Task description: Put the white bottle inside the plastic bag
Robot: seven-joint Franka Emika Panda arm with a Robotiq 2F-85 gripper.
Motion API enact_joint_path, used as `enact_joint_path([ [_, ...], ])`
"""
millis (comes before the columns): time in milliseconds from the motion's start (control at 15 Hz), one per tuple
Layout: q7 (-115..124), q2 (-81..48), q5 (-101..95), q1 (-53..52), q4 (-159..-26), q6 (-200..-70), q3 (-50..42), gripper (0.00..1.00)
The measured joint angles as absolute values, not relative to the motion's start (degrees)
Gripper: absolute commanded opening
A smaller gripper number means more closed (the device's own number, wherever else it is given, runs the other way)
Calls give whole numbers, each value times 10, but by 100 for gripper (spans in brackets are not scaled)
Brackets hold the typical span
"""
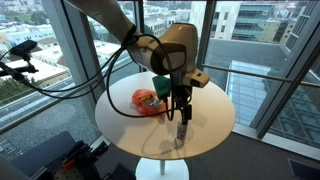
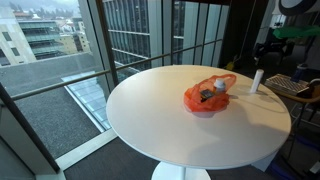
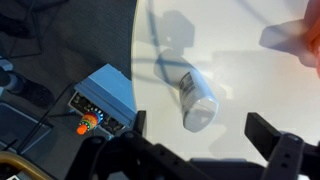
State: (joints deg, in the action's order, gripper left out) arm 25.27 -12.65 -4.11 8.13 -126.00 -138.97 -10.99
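The white bottle is standing upright near the edge of the round white table, apart from the orange plastic bag. Its label is showing dark print too blurred to read. The gripper is hovering above it, fingers spread wide.

Round white table on a white pedestal, in the glazed corner of a high-floor room. Floor-to-ceiling windows with dark mullions on two sides in both exterior views. Outside: city buildings and a lower rooftop. Daylight mixed with warm indoor light, flat, with soft shadows across the tabletop in the wrist view. Floor dark, carpet-like. Grey-blue control box with a red-orange button sits on the floor just beside the table edge. Black camera on a stand at the glass in an exterior view.
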Motion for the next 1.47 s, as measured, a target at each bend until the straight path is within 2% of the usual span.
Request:
enact_joint_path([
  [933,258,-211,-8,77,-1213,-1432,-115,100],
  [1067,258,-214,-4,74,-1213,-1432,-115,75],
  [1467,258,-216,-4,63,-1214,-1433,-117,25],
])
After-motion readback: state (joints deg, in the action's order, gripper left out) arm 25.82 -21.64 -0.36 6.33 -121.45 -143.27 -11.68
